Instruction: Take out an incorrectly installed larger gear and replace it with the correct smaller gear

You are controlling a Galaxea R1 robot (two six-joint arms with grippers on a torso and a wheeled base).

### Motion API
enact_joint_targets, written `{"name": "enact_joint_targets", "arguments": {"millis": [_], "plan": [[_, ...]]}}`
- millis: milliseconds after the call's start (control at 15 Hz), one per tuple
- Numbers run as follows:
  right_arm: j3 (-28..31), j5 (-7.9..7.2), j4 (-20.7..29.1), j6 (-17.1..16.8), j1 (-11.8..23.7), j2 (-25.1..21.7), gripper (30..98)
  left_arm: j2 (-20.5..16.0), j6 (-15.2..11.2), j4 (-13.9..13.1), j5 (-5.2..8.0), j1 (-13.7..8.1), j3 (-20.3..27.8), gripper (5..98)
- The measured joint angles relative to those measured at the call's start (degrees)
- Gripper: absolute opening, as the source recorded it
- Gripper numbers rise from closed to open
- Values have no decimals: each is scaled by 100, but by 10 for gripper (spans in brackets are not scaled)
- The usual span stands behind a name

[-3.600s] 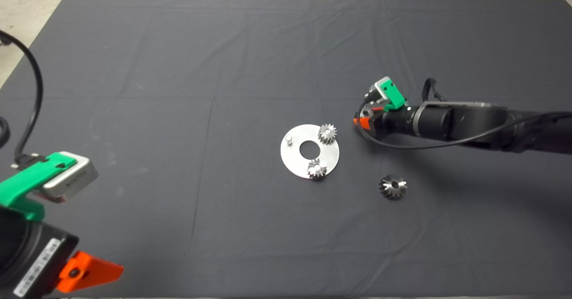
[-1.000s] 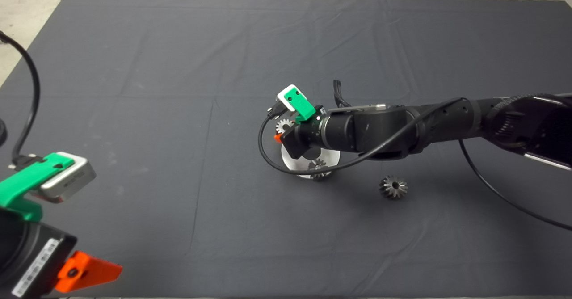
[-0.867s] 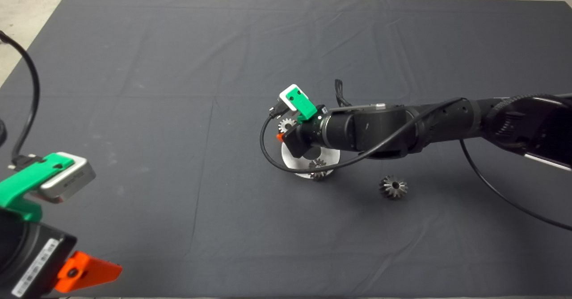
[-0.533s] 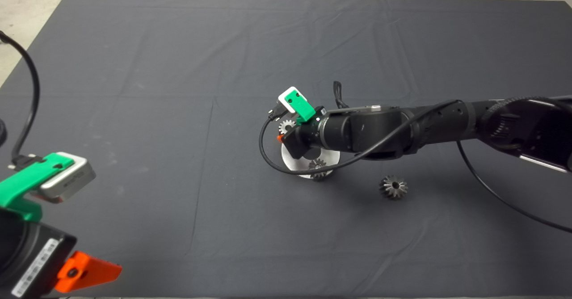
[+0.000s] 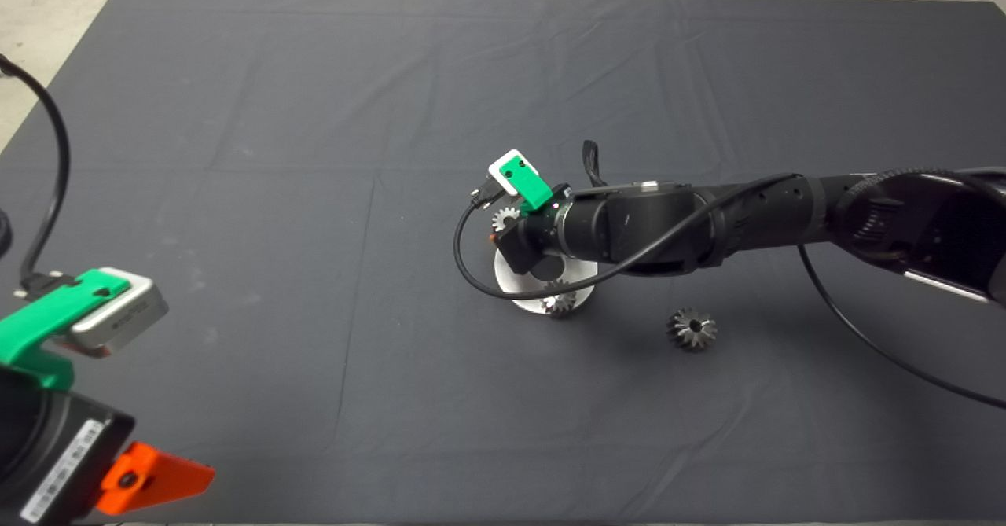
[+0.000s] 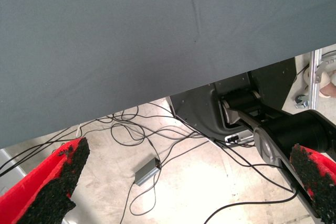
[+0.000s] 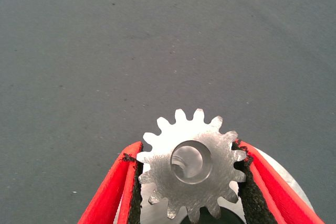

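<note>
While the left gripper [image 5: 157, 475] waits open, the right gripper [image 7: 191, 182] pinches the smaller gear [image 7: 191, 163] between its pads over the round plate [image 5: 519, 294].

Right gripper [image 7: 189, 182] clamped, left gripper [image 6: 184, 182] parted.

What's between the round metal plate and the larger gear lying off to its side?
Only bare mat lies between the plate and the larger gear, seen in the head view.

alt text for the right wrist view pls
The right gripper is shut on the smaller gear, its black pads pressing opposite teeth. A sliver of the round metal plate shows beneath, with dark mat beyond.
</note>
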Motion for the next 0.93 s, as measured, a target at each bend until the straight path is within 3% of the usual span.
{"name": "enact_joint_targets", "arguments": {"millis": [933], "plan": [[0,-63,157,-106,2,-50,403,0,0,-2,-1,0,0,982]]}}
